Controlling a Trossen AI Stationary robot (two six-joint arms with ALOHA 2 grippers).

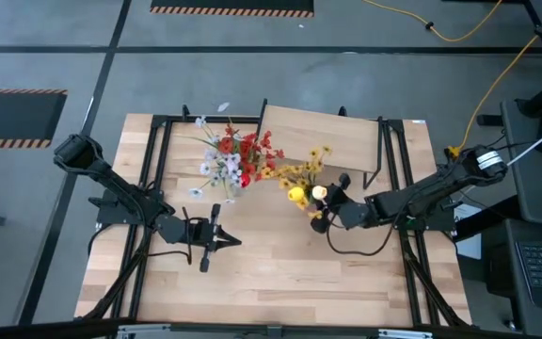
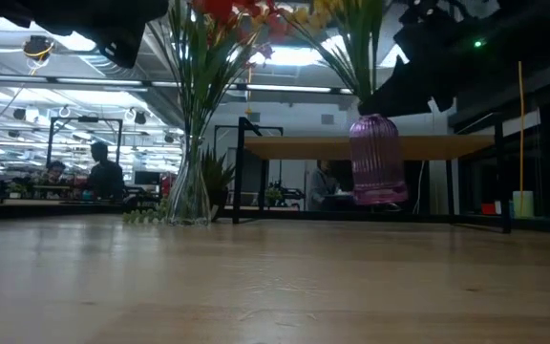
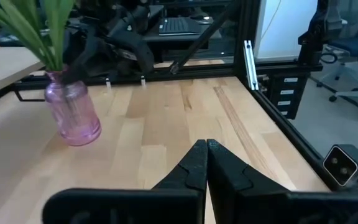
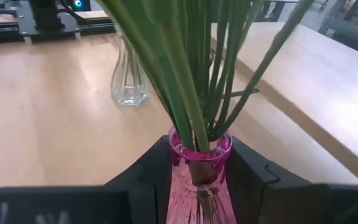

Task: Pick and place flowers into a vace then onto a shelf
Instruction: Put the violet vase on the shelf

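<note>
R jaws (image 4: 194, 180) grip pink vase (image 4: 199, 186); clear vase (image 4: 127, 78) nearby.

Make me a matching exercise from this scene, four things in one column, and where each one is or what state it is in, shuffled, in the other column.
Column one:
1. pink vase
2. clear glass vase
3. left gripper
4. shelf

Column two:
A. jaws shut, holding nothing, over bare tabletop
B. standing on the table with red and white flowers in it
C. nothing standing on its board
D. gripped by the right gripper, lifted off the table, yellow flowers in it

Pairs: 1-D, 2-B, 3-A, 4-C
</note>
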